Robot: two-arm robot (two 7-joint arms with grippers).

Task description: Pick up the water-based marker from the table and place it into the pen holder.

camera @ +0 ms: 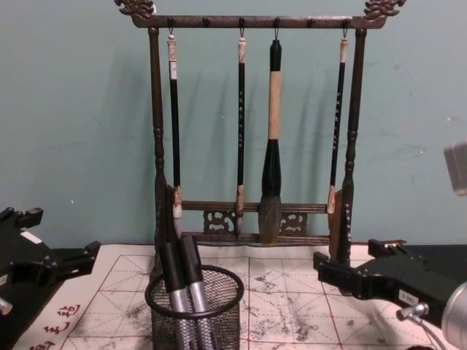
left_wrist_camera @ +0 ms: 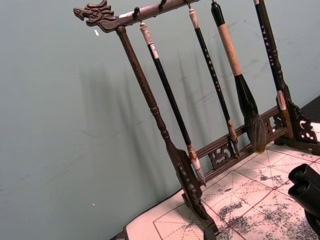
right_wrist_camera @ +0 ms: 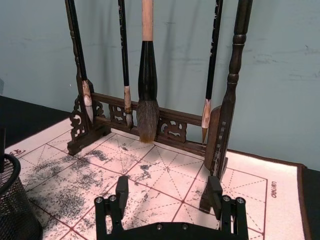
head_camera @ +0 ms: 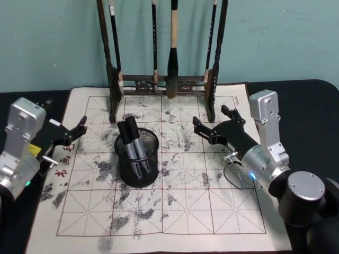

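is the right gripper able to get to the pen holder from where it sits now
Probably yes. The right gripper, open and empty, sits to the right of the pen holder, with bare cloth between them. The two markers already stand inside, leaning toward the back left, so the near rim looks free.

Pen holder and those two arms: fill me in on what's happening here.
Nothing is being handled at this moment. Two markers stand inside the pen holder, which sits on the table in front of the brush rack. The left gripper hovers off to the holder's left and the right gripper to its right, both with fingers open and holding nothing. No marker lies on the cloth.
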